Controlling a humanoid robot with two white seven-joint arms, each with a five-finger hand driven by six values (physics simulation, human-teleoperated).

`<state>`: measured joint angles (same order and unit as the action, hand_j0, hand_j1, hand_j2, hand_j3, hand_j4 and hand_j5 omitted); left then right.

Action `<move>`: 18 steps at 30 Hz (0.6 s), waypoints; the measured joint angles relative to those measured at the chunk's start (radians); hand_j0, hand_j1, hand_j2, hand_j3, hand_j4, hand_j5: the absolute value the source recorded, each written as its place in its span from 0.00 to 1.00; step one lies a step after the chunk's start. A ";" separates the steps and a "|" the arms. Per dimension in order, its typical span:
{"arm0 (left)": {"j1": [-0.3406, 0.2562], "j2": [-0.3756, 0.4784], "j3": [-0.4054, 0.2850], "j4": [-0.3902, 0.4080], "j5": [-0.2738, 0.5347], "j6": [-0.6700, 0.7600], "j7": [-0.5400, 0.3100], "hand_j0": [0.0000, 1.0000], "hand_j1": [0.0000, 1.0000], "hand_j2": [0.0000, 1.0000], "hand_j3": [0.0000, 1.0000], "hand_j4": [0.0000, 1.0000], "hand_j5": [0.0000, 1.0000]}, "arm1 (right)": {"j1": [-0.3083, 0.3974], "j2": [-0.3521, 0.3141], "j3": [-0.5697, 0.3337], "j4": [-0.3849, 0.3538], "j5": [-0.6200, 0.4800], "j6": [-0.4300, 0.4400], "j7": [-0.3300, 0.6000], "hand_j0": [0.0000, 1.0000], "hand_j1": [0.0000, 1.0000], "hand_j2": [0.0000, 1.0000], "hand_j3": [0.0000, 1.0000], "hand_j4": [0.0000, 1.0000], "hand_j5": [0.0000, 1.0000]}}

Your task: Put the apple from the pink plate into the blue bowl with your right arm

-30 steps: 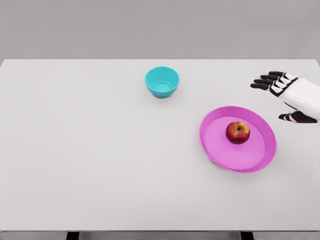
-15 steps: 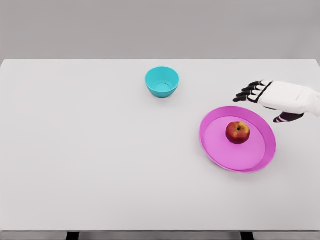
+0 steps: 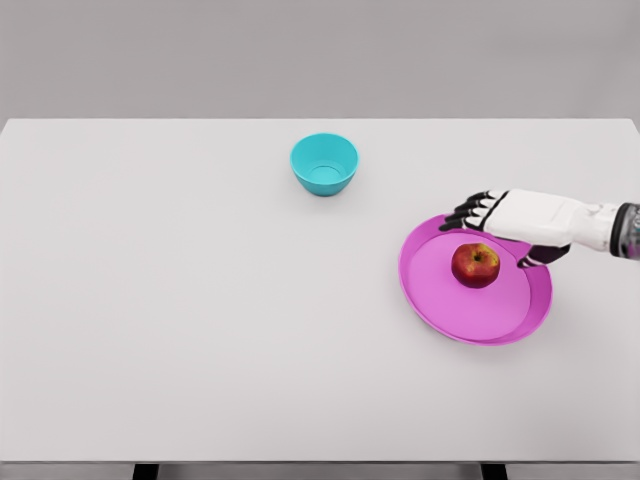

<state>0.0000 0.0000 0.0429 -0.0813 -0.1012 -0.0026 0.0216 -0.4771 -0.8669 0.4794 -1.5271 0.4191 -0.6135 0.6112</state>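
red apple resting near the middle of the pink plate on the white table, just below and in front of the right hand, close to it but not gripped. right hand reaching in from the right edge over the plate's far rim, dark fingers spread apart and holding nothing, thumb set toward the apple's right side. well beyond the hand and off to its left, blue bowl sitting upright, apart from the plate.
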 measured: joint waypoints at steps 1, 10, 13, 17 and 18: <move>0.000 0.000 0.000 0.000 0.000 0.000 0.000 1.00 1.00 1.00 1.00 1.00 1.00 | 0.000 0.000 0.007 -0.001 0.000 0.000 0.000 1.00 1.00 1.00 1.00 1.00 1.00; 0.000 0.000 0.000 0.000 0.000 0.000 0.000 1.00 1.00 1.00 1.00 1.00 1.00 | 0.000 0.000 0.041 -0.003 0.000 0.000 0.000 1.00 1.00 1.00 1.00 1.00 1.00; 0.000 0.000 0.000 0.000 0.000 0.000 0.000 1.00 1.00 1.00 1.00 1.00 1.00 | 0.000 -0.001 0.052 -0.004 0.000 0.000 0.000 1.00 1.00 1.00 1.00 1.00 1.00; 0.000 0.000 0.000 0.000 0.000 0.000 0.000 1.00 1.00 1.00 1.00 1.00 1.00 | 0.000 -0.002 0.064 -0.001 0.000 0.000 0.000 1.00 1.00 1.00 1.00 1.00 1.00; 0.000 0.000 0.000 0.000 0.000 0.000 0.000 1.00 1.00 1.00 1.00 1.00 1.00 | 0.002 -0.001 0.069 0.000 0.000 0.000 0.000 1.00 1.00 1.00 1.00 1.00 1.00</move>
<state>0.0000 0.0000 0.0430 -0.0813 -0.1012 -0.0028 0.0216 -0.4755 -0.8683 0.5483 -1.5267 0.4195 -0.6134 0.6112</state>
